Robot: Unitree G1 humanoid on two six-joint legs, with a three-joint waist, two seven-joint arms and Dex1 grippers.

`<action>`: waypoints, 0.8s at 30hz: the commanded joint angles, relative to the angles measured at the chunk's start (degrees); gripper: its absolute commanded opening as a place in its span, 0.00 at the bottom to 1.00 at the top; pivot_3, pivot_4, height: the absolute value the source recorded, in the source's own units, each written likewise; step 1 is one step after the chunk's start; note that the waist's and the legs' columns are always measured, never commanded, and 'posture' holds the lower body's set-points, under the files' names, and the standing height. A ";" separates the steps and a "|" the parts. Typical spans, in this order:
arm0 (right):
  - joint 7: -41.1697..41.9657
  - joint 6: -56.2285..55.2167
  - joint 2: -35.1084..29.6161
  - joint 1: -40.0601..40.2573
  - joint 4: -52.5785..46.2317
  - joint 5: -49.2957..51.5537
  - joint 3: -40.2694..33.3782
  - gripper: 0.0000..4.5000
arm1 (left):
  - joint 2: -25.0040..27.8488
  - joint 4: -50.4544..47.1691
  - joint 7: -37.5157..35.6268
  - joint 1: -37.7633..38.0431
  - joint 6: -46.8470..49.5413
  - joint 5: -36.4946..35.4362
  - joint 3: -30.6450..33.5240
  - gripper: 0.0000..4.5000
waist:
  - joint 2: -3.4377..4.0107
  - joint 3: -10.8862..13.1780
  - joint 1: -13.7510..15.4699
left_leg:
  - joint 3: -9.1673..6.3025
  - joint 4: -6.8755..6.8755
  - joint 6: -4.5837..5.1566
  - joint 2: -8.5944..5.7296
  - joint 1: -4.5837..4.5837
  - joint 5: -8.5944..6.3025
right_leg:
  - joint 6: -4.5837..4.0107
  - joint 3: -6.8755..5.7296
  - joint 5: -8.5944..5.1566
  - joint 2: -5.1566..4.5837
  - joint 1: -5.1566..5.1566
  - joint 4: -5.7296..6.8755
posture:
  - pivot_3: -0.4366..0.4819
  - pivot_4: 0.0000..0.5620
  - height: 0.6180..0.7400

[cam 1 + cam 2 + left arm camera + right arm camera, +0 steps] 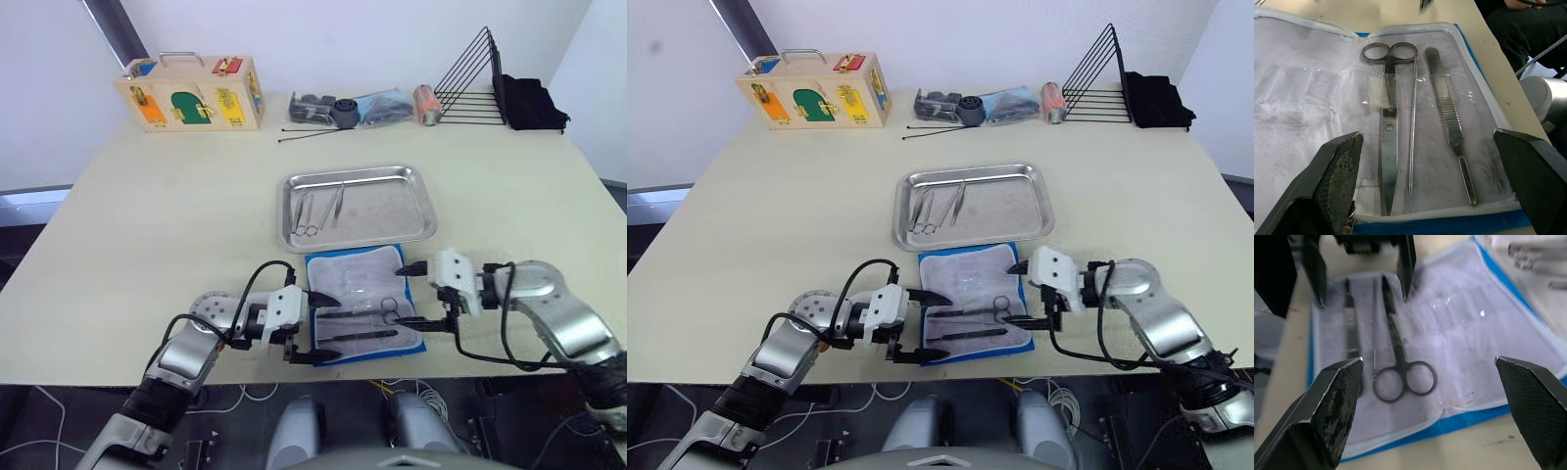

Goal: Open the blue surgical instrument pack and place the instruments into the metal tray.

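Now, near the tabletop's front edge, my left gripper (315,326) and right gripper (413,294) hang spread beside the blue surgical instrument pack (362,304); its scissors (1389,127), probably stiff and slippery, seem best pinched mid-shank for the metal tray (416,186).

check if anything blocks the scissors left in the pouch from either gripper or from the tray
Nothing visible does. The scissors lie exposed on the open pack, between the left gripper and right gripper. The metal tray sits just beyond.
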 commanded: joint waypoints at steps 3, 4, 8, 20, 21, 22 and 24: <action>-1.09 2.13 2.83 -4.51 2.17 -2.21 2.36 1.00 | 0.42 7.30 0.76 2.16 3.29 3.37 -2.11 1.00 | 0.02 -0.01 -0.08 | 0.00 0.00 0.00 0.00 0.01 0.00 | 0.00 0.01 0.00 0.01 0.00 0.01 | 0.48 0.27 1.00; -0.74 2.32 3.10 -5.19 2.62 -2.74 3.15 1.00 | 0.37 7.43 0.75 2.07 3.32 3.36 -2.12 1.00 | 0.02 -0.02 -0.08 | 0.00 0.00 0.00 0.00 0.02 0.00 | 0.00 0.01 0.00 0.02 0.00 0.01 | 0.48 0.27 1.00; -0.31 3.94 3.81 -6.92 3.35 -4.27 5.25 1.00 | 0.28 7.67 0.77 2.00 3.33 3.35 -2.05 1.00 | 0.02 -0.02 0.09 | -0.01 0.00 0.00 0.00 -0.02 0.00 | -0.01 0.01 0.00 0.01 0.00 -0.01 | 0.48 0.27 1.00; 0.66 7.28 4.07 -8.51 3.89 -8.53 9.52 0.55 | 0.38 7.02 1.22 2.88 3.78 2.85 -1.54 1.00 | 0.01 -0.37 -0.34 | -0.01 -0.03 0.01 0.00 0.02 0.00 | -0.01 0.02 0.00 0.02 0.00 0.00 | 0.48 0.27 1.00; 0.92 7.43 3.90 -8.46 3.68 -8.61 9.70 0.44 | 0.33 6.98 1.25 2.84 3.96 2.78 -1.52 1.00 | 0.01 -0.41 -0.45 | -0.01 -0.03 0.01 0.00 0.02 0.00 | -0.01 0.02 0.00 0.02 0.00 0.00 | 0.48 0.27 1.00; 1.23 7.54 3.65 -8.36 3.43 -8.65 9.87 0.33 | 0.27 6.95 1.27 2.81 4.14 2.72 -1.50 1.00 | 0.00 -0.42 -0.54 | -0.01 -0.03 0.01 0.00 0.02 0.00 | -0.01 0.02 0.00 0.02 0.00 0.00 | 0.48 0.27 1.00; 1.53 7.97 3.30 -8.00 2.78 -8.48 9.83 0.16 | 0.21 6.92 1.28 2.80 4.51 2.64 -1.47 1.00 | 0.00 -0.46 -0.74 | -0.02 -0.03 0.01 0.00 0.03 0.00 | 0.00 0.01 0.00 0.02 0.00 0.01 | 0.48 0.27 1.00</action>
